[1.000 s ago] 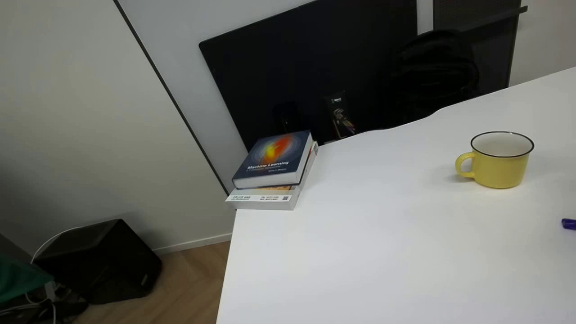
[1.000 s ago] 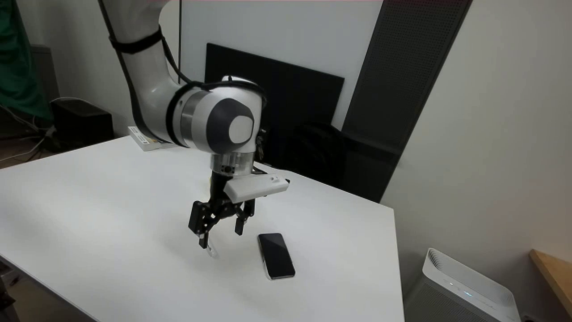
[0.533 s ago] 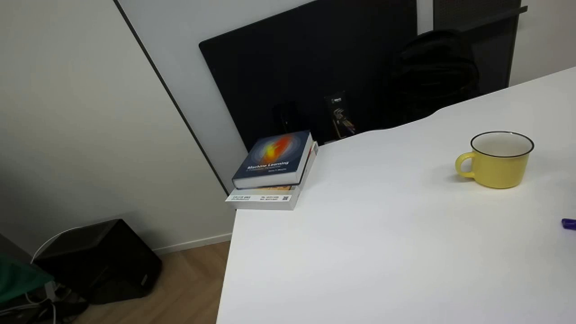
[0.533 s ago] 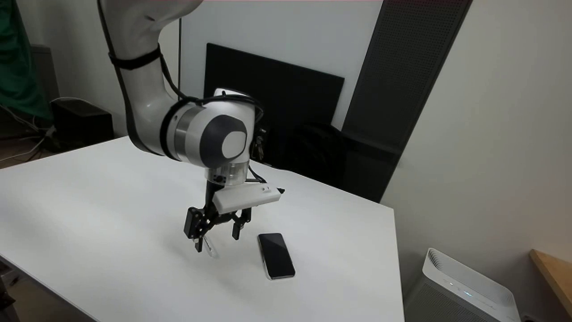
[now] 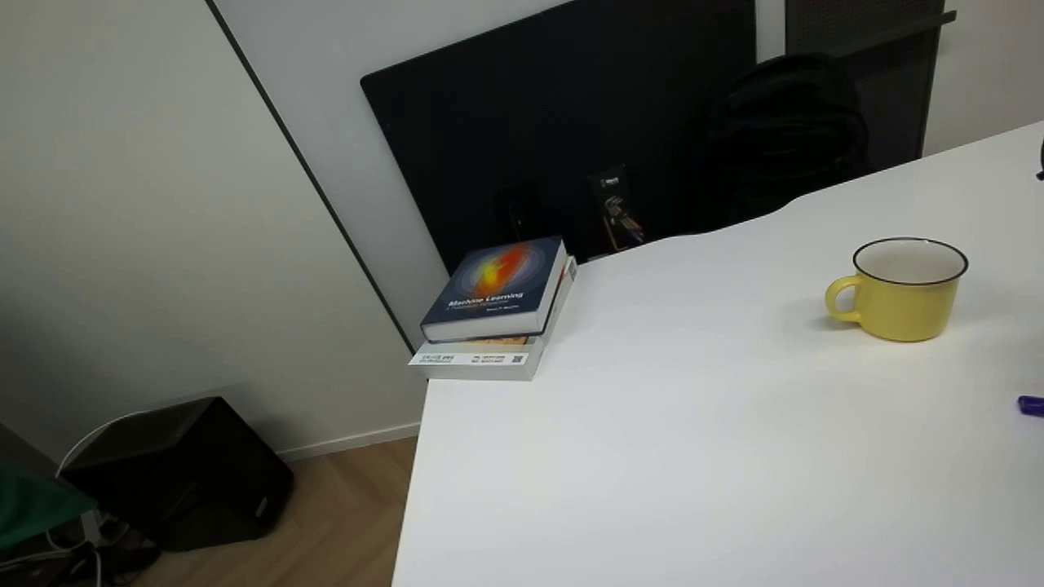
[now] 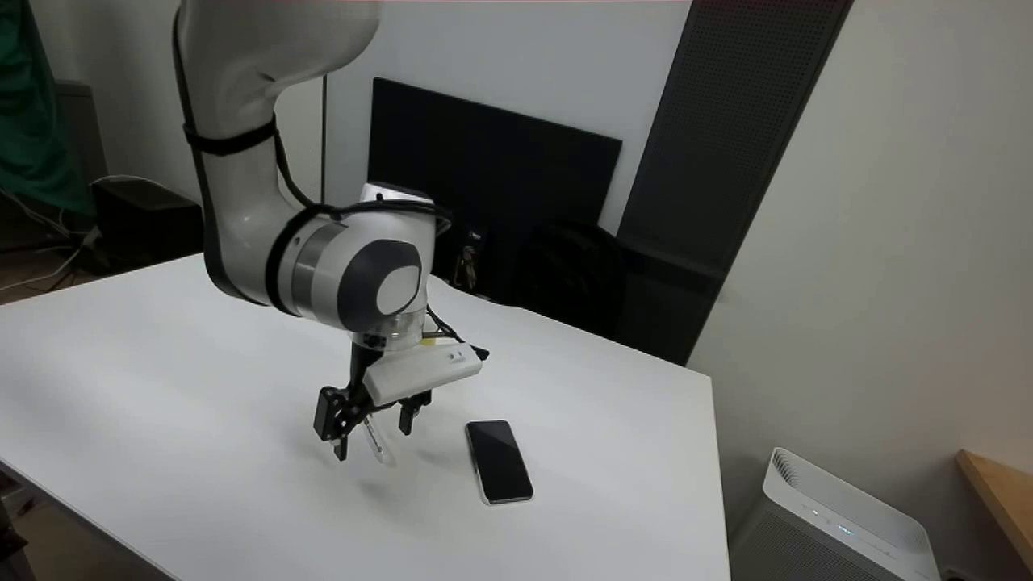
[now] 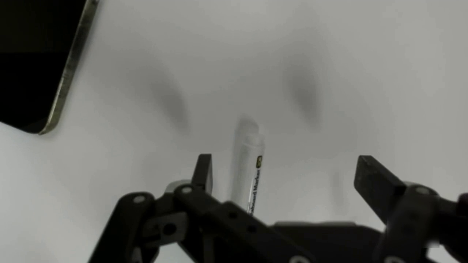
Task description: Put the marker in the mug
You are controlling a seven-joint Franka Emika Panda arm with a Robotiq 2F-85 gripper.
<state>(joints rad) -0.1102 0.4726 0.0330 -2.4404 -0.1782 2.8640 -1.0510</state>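
Observation:
The yellow mug (image 5: 905, 310) stands upright on the white table in an exterior view, handle to the left. Only a yellow sliver of the mug (image 6: 428, 341) shows behind the gripper in an exterior view. The marker lies on the table. Its dark blue end (image 5: 1032, 405) shows at the right edge of an exterior view, and its whitish body (image 6: 376, 442) below the gripper. My gripper (image 6: 374, 443) is open and empty, above the marker. In the wrist view the marker (image 7: 252, 164) lies between the open fingers (image 7: 285, 157), nearer the left finger; its lower part is hidden.
A black phone (image 6: 499, 461) lies on the white table (image 6: 202, 363) to the right of the gripper; it also shows in the wrist view (image 7: 33, 65). Two stacked books (image 5: 493, 293) sit at the table's corner. A black panel (image 6: 484, 161) stands behind the table.
My open gripper has moved down and to the left in an exterior view. More of the marker's body now shows between the fingers. Marker, mug and phone have not moved.

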